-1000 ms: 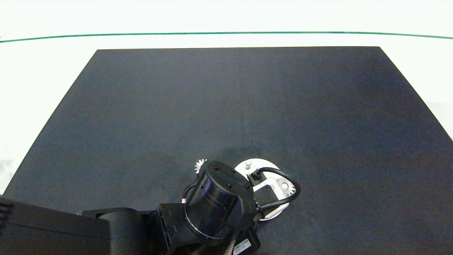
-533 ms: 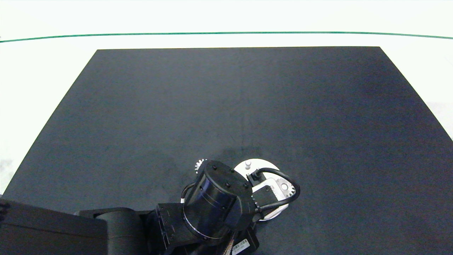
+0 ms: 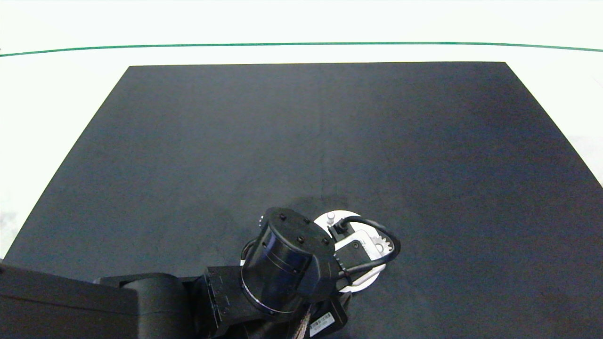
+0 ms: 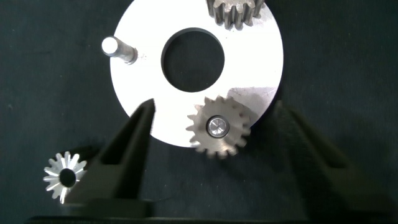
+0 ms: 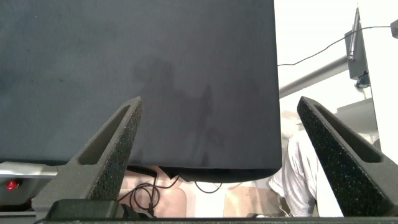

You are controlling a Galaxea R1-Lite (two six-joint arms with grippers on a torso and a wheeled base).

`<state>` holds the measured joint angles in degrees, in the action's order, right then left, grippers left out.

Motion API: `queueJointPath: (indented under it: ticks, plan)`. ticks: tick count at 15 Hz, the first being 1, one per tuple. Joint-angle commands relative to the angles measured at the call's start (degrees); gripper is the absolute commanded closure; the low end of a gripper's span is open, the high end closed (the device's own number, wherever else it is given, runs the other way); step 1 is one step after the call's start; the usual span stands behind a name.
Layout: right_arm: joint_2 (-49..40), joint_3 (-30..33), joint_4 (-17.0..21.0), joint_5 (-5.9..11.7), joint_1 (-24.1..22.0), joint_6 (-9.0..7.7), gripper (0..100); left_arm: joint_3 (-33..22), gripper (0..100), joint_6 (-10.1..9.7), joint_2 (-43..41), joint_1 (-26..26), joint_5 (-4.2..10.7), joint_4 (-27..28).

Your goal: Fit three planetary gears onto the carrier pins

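The white carrier disc lies on the black mat, seen from straight above in the left wrist view. One silvery planetary gear sits on a pin at the disc's rim. A second gear is on another pin, cut off by the picture's edge. The third carrier pin stands bare. A third gear lies loose on the mat beside the disc. My left gripper hangs open above the disc, a finger on either side of the seated gear, holding nothing. In the head view the left wrist covers most of the disc. My right gripper is open and holds nothing.
The black mat covers most of the white table, with a green line at the far side. The right wrist view looks over the mat's edge, with cables on the floor beyond it.
The left arm has crept a little away from the near edge. Its wrist now covers nearly all of the loose gear in the head view. The gears have not moved.
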<state>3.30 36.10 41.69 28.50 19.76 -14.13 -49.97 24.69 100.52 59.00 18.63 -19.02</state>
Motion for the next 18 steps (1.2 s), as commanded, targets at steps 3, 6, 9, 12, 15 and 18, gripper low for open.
queueJointPath:
  ticks: [3,6,9,12,15,18]
  plan:
    - [-0.23,-0.32,0.32,0.15,0.10,-0.11,0,-6.19,0,1.42,-12.37,-6.09,0.09,15.59]
    - [0.04,-0.32,0.14,0.15,0.01,-0.11,0,-7.95,0,1.59,-15.71,-13.12,-3.69,19.72]
    - [-0.23,-0.24,0.23,0.15,-0.07,-0.55,0,-6.90,0,1.33,-15.36,-15.06,-7.73,19.46]
    - [-0.23,-0.15,0.32,0.15,-0.07,-0.72,0,-6.19,0,1.07,-11.23,-15.06,-7.90,17.52]
    - [-0.32,-0.06,0.32,0.15,-0.07,-0.72,0,-4.70,0,1.15,-6.74,-15.85,-7.90,11.90]
    - [-0.40,-0.06,0.32,0.15,-0.07,-0.81,0,-3.38,0,1.07,-3.76,-15.94,-7.90,7.86]
